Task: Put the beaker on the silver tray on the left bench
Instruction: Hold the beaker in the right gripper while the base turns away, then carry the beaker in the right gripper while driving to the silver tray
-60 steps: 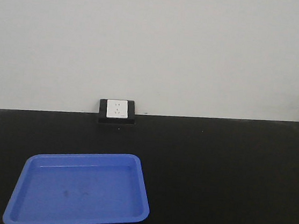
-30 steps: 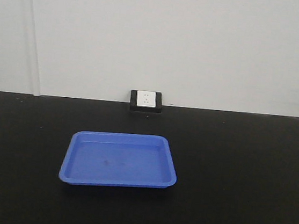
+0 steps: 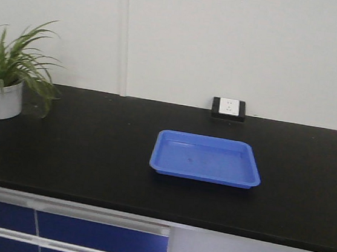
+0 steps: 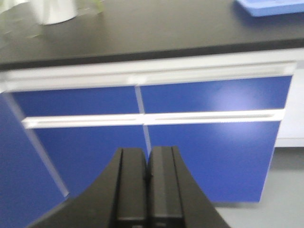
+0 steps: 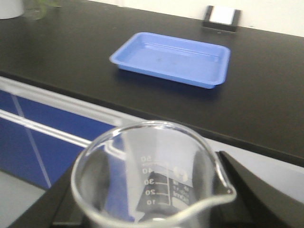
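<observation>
We see the beaker (image 5: 152,161) in the right wrist view, clamped between the dark fingers (image 5: 251,194) of our right hand (image 5: 156,202), whose tips it hides; the front view cuts it to a sliver at the bottom-right corner. Our left hand (image 4: 147,187) is closed and empty before blurred blue drawers (image 4: 209,99). A blue tray (image 3: 206,159) sits on the bench (image 3: 81,146).

beaker (image 5: 152,185) base cut off by lower edge; plant (image 3: 11,59) cropped at left edge; pot (image 4: 54,9) blurred
</observation>
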### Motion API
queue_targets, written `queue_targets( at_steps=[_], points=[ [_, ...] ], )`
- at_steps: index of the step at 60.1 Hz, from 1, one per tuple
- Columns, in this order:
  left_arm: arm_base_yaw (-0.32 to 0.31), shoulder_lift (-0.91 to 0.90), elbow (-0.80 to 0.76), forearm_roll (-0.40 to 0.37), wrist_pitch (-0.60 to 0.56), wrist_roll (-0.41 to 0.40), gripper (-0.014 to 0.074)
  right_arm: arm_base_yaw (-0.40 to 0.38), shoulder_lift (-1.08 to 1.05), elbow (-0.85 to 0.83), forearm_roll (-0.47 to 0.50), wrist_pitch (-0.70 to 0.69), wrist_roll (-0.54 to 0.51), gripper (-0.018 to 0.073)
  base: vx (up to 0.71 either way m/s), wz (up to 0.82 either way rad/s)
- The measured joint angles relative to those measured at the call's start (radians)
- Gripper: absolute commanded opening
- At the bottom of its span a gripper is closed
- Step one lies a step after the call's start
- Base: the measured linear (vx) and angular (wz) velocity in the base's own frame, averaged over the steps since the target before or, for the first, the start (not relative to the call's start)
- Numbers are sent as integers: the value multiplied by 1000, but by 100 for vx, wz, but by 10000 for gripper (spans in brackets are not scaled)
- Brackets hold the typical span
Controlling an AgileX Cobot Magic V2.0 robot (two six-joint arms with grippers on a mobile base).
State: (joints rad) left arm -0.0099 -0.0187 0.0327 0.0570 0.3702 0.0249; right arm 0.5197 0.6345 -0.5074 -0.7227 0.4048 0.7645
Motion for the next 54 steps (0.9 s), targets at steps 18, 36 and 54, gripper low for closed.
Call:
queue_targets(
  at_steps=[18,36,54],
  points=[
    [0,0,0,0,0,0,1,0,0,0,0,0,0,-11,-36,46],
    [0,0,0,0,0,0,1,0,0,0,0,0,0,-11,-34,45],
    [0,0,0,0,0,0,1,0,0,0,0,0,0,-11,-31,46]
  ],
)
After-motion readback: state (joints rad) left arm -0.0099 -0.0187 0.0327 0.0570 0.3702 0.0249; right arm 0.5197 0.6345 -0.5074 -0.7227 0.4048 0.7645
